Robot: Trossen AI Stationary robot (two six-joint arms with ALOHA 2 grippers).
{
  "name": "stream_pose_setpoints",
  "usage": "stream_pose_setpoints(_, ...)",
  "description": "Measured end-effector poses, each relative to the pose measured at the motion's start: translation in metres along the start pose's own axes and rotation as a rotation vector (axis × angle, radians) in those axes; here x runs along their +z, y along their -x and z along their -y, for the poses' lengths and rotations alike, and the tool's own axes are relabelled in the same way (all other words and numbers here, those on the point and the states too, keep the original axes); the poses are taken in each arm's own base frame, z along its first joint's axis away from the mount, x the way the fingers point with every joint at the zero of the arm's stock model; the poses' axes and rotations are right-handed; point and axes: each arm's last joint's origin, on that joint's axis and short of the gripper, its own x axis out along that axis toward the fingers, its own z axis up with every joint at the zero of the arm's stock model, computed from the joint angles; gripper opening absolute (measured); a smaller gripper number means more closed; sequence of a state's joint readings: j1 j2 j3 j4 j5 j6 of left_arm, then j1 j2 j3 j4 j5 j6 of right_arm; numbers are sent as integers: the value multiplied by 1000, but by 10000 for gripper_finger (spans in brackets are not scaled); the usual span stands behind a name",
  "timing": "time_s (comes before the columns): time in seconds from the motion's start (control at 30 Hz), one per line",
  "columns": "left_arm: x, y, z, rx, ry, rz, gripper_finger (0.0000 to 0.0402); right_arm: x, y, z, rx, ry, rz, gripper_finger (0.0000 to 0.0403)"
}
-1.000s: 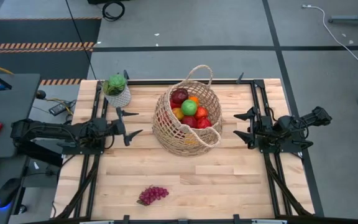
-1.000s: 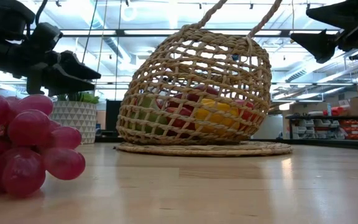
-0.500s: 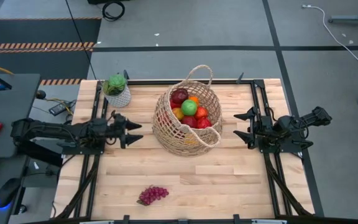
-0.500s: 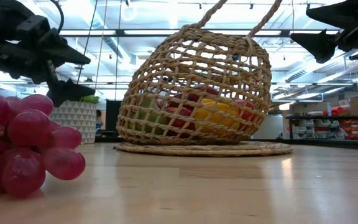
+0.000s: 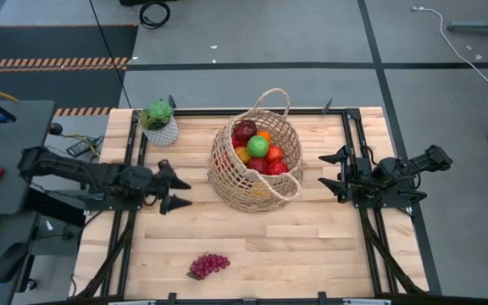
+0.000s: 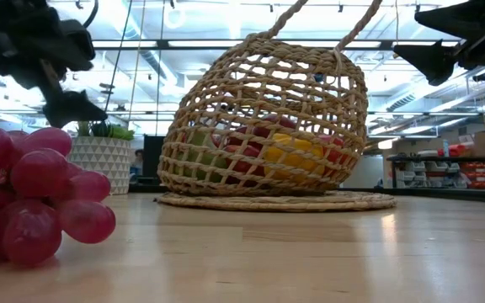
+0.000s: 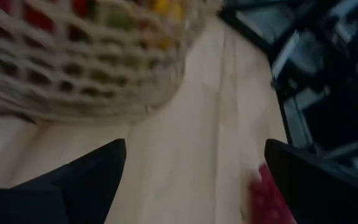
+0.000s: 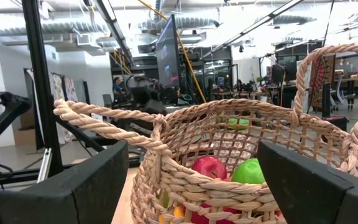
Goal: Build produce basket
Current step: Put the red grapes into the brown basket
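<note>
Basket (image 5: 255, 165) sits mid-table, already loaded: red and green apples, an orange, something yellow low inside. Grape bunch (image 5: 207, 265) is the one piece of produce outside it, lying alone near the table's front edge.

Left gripper (image 5: 173, 192) has swung over the last second: fingers have rolled but still point toward the basket, and the arm has moved slightly toward the front of the table. Jaws spread wide, nothing between them. Grapes lie off to its right, toward the table's front, and well apart; basket just beside it, on its inner side. Left wrist view shows a red blur of grapes (image 7: 267, 198) entering past one finger.

Right gripper (image 5: 332, 173) waits beside the basket's far side, fingers apart, empty, unmoved.

Reading: the turn looks like the start of a reach for the grapes, the last item to load.
</note>
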State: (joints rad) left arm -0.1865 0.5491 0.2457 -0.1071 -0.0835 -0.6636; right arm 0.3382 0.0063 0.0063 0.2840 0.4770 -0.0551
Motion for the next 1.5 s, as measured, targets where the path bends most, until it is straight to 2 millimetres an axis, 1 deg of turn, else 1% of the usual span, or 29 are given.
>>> stream_pose_setpoints(0.1,-6,-7,8,6,-29,-93,390,0,0,0,0,0,0,360)
stream_pose_setpoints(0.23,-11,-16,19,6,-52,-163,390,0,0,0,0,-2,4,360)
stream_pose_setpoints(0.37,-20,-25,26,17,-56,-238,390,1,0,0,0,-4,7,360)
stream_pose_setpoints(0.5,-31,-33,25,68,6,-311,390,1,0,0,-1,-6,12,360)
stream_pose_setpoints(0.57,-33,-37,25,69,30,-333,390,1,0,0,-1,-6,13,360)
stream_pose_setpoints(0.63,-32,-42,30,38,46,-357,390,1,0,0,-1,-7,14,360)
stream_pose_setpoints(0.73,-27,-48,49,-14,21,-374,390,1,0,0,-1,-7,14,360)
stream_pose_setpoints(0.9,-25,-60,85,-32,-157,-347,389,1,0,0,-1,-7,14,360)
stream_pose_setpoints(1.0,-26,-68,106,-35,-224,-342,389,1,0,0,-1,-7,14,360)
stream_pose_setpoints(1.1,-29,-76,124,-29,-251,-368,389,1,0,0,-1,-7,14,360)
stream_pose_setpoints(1.3,-38,-93,161,7,-250,-452,389,2,0,0,0,-7,15,360)
stream_pose_setpoints(1.5,-48,-114,196,105,-302,-536,389,2,0,0,-1,-8,15,360)
